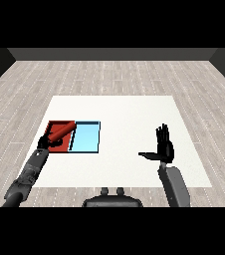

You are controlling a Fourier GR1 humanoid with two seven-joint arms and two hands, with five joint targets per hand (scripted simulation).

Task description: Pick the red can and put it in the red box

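Can (61, 132) over red tray (55, 147)

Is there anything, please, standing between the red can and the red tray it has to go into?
Nothing visible does. The left robot hand holds the red cylindrical can tilted, already over the shallow red tray; the light blue tray lies beside it, out of the way.

You see the white surface (134, 114) evenly and brightly lit with no glare, the wooden floor (30, 84) a shade duller and the far wall dark, while shadows stay faint, edges run straight without bending, and nothing near or far looks out of focus.
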